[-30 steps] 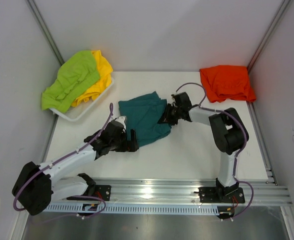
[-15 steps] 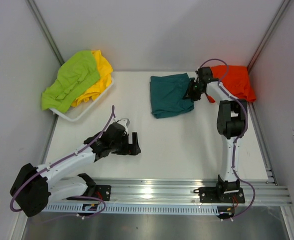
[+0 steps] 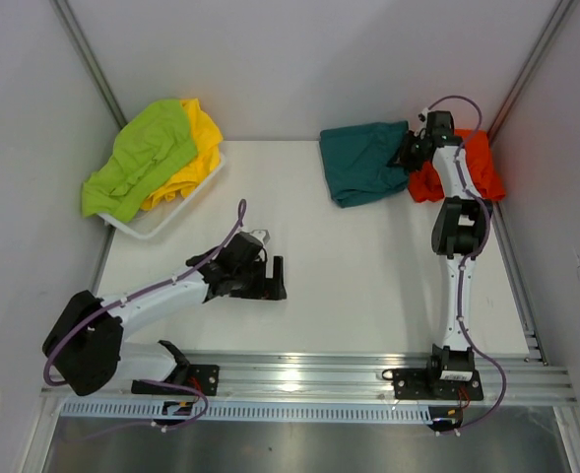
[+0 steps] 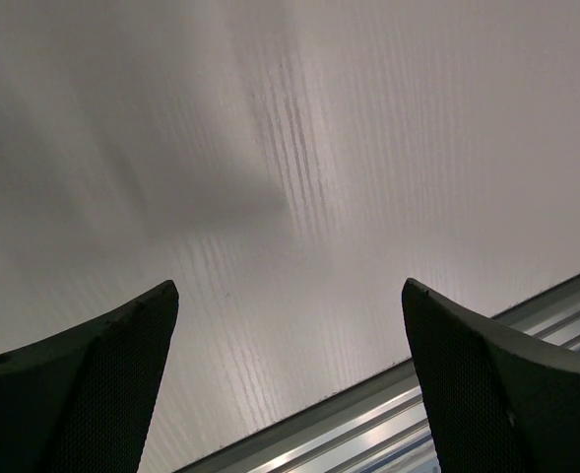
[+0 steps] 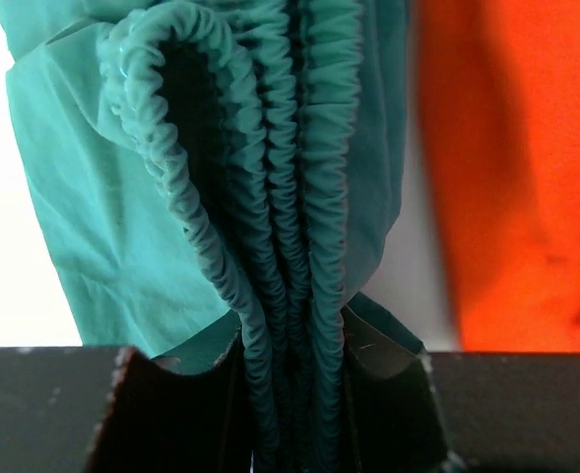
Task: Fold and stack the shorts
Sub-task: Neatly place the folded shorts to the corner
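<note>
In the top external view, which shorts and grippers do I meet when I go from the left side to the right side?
lime green shorts → yellow shorts → left gripper → teal shorts → right gripper → orange shorts

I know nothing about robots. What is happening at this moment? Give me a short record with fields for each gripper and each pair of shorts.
left gripper: open, holding nothing, over the table
right gripper: shut on the teal shorts, clamping the bunched waistband
teal shorts: folded, at the far side, just left of the orange shorts
orange shorts: in the far right corner
lime green shorts: heaped on the yellow shorts in the white tray, far left
</note>
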{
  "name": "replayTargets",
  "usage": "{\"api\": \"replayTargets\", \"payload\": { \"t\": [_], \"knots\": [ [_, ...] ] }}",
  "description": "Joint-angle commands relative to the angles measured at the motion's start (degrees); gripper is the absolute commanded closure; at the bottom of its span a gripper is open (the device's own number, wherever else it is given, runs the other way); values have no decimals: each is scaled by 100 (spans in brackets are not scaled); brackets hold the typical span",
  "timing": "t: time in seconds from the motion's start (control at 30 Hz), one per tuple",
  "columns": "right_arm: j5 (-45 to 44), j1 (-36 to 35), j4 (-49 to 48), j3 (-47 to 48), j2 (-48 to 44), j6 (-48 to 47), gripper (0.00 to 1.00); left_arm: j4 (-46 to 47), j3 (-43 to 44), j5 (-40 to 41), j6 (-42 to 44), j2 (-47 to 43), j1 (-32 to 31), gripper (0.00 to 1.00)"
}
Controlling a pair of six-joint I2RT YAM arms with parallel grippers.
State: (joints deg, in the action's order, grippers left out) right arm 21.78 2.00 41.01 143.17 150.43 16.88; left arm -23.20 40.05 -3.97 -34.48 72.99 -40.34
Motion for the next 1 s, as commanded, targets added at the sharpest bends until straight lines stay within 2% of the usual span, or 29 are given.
{"api": "replayTargets", "payload": {
  "t": [0.0, 0.17, 0.33, 0.7, 0.97],
  "knots": [
    [292, 310, -542, -27, -427, 43, 100, 114, 284, -122, 38, 40, -36, 4],
    [300, 459, -428, 430, -418, 16, 100, 18, 573, -192, 90, 294, -36, 4],
    [862, 784, -472, 457, -506, 289, 100, -96, 750, -254, 143, 426, -36, 4],
    [1828, 1048, -629, 545, -998, 1589, 100, -360, 934, -157, 152, 400, -36, 4],
    [2084, 1487, -928, 536, -1130, 1800, 100, -817, 1267, -78, 240, 400, -36, 5]
  ]
}}
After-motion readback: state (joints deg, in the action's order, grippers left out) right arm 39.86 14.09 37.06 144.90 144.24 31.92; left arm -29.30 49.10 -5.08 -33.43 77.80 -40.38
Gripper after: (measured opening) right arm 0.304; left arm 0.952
